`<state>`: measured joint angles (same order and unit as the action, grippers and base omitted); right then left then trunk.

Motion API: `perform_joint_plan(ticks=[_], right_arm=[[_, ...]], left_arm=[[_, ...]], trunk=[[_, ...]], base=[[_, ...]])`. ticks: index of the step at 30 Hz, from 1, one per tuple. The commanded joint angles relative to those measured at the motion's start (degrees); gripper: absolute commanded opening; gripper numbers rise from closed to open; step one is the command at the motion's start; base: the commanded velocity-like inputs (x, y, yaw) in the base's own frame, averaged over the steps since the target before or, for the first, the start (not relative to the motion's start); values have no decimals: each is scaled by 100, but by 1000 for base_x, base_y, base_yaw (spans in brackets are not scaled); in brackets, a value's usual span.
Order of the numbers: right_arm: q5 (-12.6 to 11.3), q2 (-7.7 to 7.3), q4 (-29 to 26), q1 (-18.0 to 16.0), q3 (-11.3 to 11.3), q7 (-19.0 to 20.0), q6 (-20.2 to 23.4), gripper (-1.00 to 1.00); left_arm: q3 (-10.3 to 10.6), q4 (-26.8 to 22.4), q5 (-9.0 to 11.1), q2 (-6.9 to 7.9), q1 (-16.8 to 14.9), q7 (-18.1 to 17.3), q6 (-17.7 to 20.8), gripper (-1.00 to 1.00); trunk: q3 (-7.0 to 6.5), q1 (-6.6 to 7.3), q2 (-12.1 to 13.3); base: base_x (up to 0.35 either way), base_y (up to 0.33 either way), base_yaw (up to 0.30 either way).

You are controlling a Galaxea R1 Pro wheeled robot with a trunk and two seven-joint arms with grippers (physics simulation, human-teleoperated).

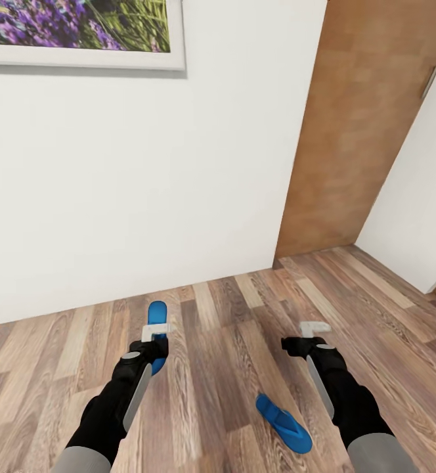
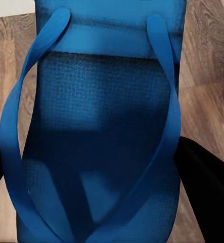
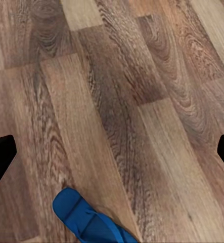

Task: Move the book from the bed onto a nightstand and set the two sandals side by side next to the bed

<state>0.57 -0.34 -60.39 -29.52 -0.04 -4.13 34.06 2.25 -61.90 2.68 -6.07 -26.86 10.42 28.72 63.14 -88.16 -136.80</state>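
My left gripper (image 1: pixel 155 341) is shut on one bright blue sandal (image 1: pixel 157 314), held above the wood-plank floor with its heel pointing toward the wall. In the left wrist view that sandal (image 2: pixel 99 131) shows sole and straps close up, with dark fingers (image 2: pixel 205 190) at both sides. The second blue sandal (image 1: pixel 283 424) lies flat on the floor near my right arm, and its end shows in the right wrist view (image 3: pixel 86 220). My right gripper (image 1: pixel 308 336) hangs open over bare planks, beyond that sandal, with nothing between its fingers (image 3: pixel 0 154). The bed, book and nightstand are out of view.
A white wall (image 1: pixel 146 197) stands close ahead with a framed lavender picture (image 1: pixel 80 33) at the upper left. A brown wooden door (image 1: pixel 356 131) is at the right, beside another white wall (image 1: pixel 421 197). Wood-plank floor (image 1: pixel 231 341) stretches around both arms.
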Motion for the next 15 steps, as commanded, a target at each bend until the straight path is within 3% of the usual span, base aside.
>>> perform_joint_plan(ticks=[1,7,11,15], right_arm=[[4,-3,-8,0,4,-15,31,100],[4,-1,-8,-1,4,-13,31,100],[1,-1,-8,-1,4,-10,31,100],[-10,-1,-7,-1,-3,-5,27,100]], left_arm=[[12,-6,22,0,-3,39,29,-100],[12,-6,22,0,-4,39,36,-100],[10,-6,22,0,-4,39,37,-100],[4,-6,29,0,-3,39,37,-100]], trunk=[[-2,0,-2],[-31,0,-2],[-35,0,-2],[-36,0,-2]], base=[[127,-165,213],[163,-209,202],[155,-208,58],[30,-43,8]])
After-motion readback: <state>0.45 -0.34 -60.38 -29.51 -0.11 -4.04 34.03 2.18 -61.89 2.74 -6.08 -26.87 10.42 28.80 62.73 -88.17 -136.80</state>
